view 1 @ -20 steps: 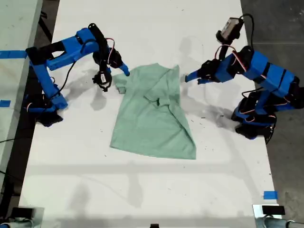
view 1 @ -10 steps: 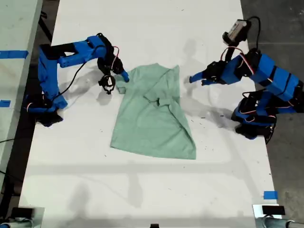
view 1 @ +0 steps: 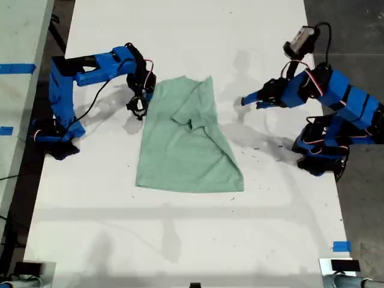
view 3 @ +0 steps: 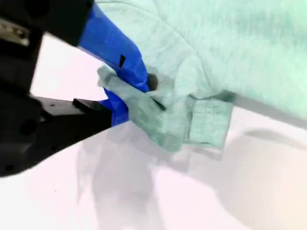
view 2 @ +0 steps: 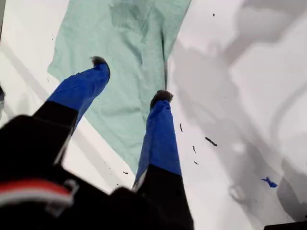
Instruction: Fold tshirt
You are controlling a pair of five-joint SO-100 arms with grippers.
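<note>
The pale mint-green tshirt (view 1: 189,144) lies flat on the white table (view 1: 180,240), with one sleeve folded over its chest. At the shirt's upper corner on the exterior view's left, my second gripper (view 1: 143,97) is shut on a sleeve. The second wrist view shows that gripper (view 3: 144,88) pinching bunched cloth of the tshirt (view 3: 240,43), the sleeve hem (view 3: 206,125) hanging beside it. My first gripper (view 1: 246,100) hovers open over bare table, off the shirt's edge on the exterior view's right. In the first wrist view the gripper (view 2: 129,79) holds nothing above the tshirt (view 2: 134,43).
Blue tape (view 1: 341,246) marks the table near the exterior view's lower right, and more tape (view 1: 15,68) lies on the surface at its left. Dark specks (view 2: 210,141) and a blue scrap (view 2: 268,182) dot the table. Both arm bases stand at the table's sides.
The second gripper closed on the sleeve and dragged the shirt toward the exterior view's left. The first arm drew back slightly from the shirt.
</note>
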